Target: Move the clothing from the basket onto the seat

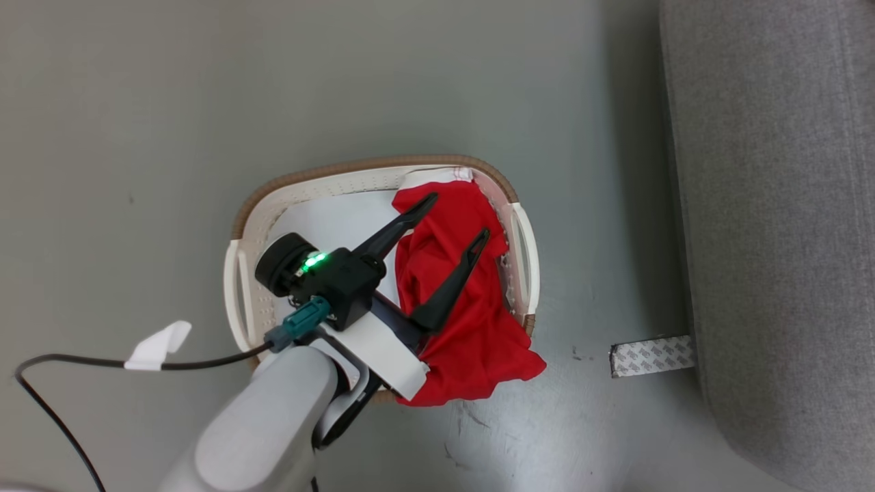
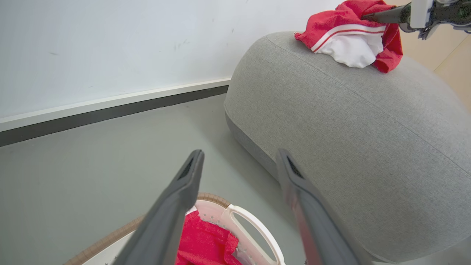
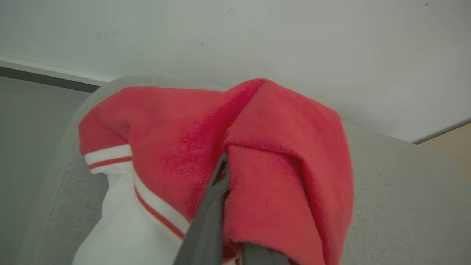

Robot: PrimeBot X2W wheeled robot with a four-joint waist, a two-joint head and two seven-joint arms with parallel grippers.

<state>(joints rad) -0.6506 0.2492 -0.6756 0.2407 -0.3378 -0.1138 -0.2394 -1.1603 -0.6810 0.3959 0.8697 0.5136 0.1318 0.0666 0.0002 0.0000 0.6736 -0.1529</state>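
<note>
My left tool (image 1: 459,216) hangs over the basket (image 1: 383,167) with its two dark fingers spread wide, holding nothing. Its tips are above the red garment (image 1: 472,307), and I cannot tell whether they touch the cloth. That garment lies crumpled along the side of the basket nearest the seat (image 2: 349,129), and one end spills over the brown rim onto the grey floor (image 1: 205,102). Beside it, the basket's bottom shows a pale pad (image 1: 342,219).

My right tool (image 3: 223,173) is closed on the red-and-white garment (image 2: 349,36). In the right wrist view a fold of red fabric is pinched along the finger and drapes over it. The garment sits on the rounded top of the seat, its white panel and striped trim hanging toward the basket side.

The basket stands on the floor near the seat but apart from it. A grey patterned strip of tape (image 1: 653,355) lies on the floor at the seat's edge. A black cable (image 1: 68,361) with a white tag trails from my left arm across the floor.
</note>
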